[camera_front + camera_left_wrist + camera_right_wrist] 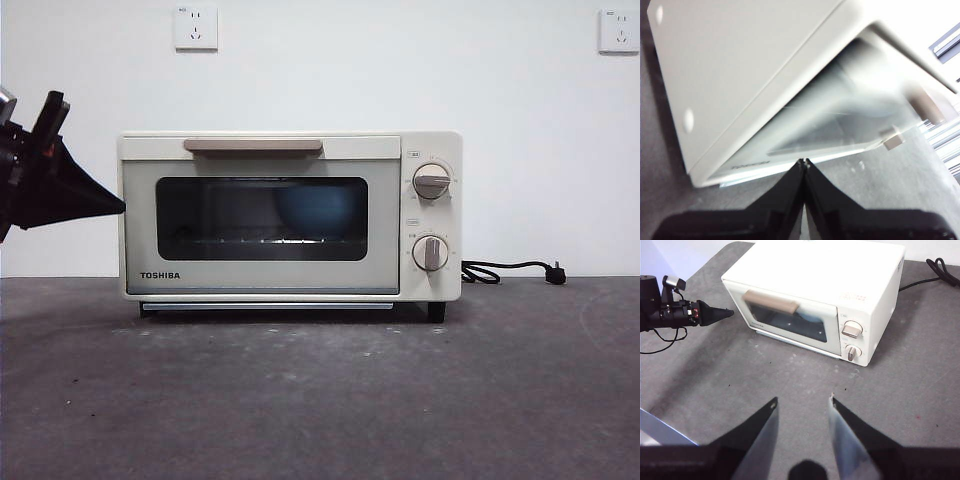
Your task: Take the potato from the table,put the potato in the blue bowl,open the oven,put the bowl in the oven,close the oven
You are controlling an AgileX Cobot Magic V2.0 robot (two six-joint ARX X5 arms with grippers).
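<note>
Cream-white Toshiba toaster oven (290,215) door shut, round blue bowl (318,208) inside; left gripper (804,161) pinched empty, nearest, beside oven's left front corner; right gripper (802,402) parted, well apart

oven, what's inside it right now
Through the closed oven's dark glass door the blue bowl shows on the wire rack. The bowl's contents are hidden, so the potato can't be seen.

A plain white wall (320,80) stands at the back. Two white square plastic power sockets are fixed high on it, one (195,27) toward the left and one (619,30) at the right edge.
</note>
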